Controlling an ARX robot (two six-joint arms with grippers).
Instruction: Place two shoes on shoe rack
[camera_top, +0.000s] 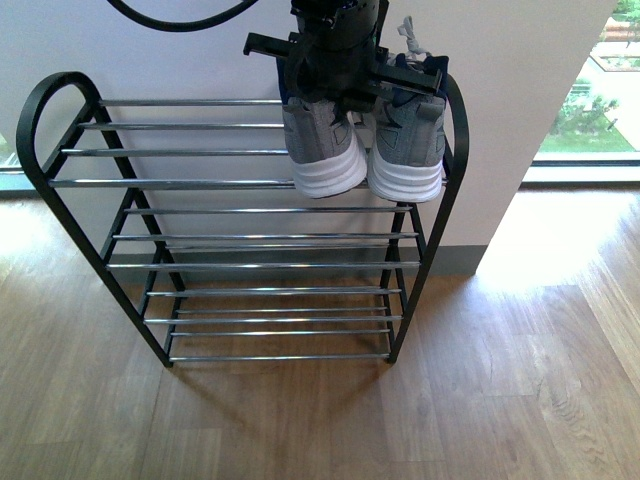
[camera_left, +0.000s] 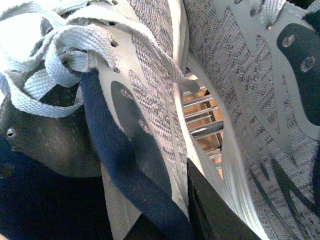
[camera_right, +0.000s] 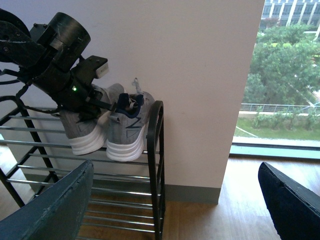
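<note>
Two grey knit shoes with white soles stand side by side on the top tier of the shoe rack (camera_top: 60, 180), at its right end. The left shoe (camera_top: 322, 150) is under my left gripper (camera_top: 335, 85), which is shut on it from above. The right shoe (camera_top: 408, 150) stands free beside it. In the left wrist view the held shoe (camera_left: 145, 100) and its laces fill the picture, with the other shoe (camera_left: 260, 100) close alongside. My right gripper (camera_right: 175, 200) hangs open to the right of the rack (camera_right: 156, 165), nothing between its fingers; both shoes (camera_right: 122, 135) show from there.
The rack stands against a white wall (camera_top: 200, 50) on a wood floor (camera_top: 450, 400). Its lower tiers (camera_top: 270, 290) hold nothing. A bright window (camera_top: 590, 110) lies to the right. A black cable (camera_top: 180, 20) hangs above the rack.
</note>
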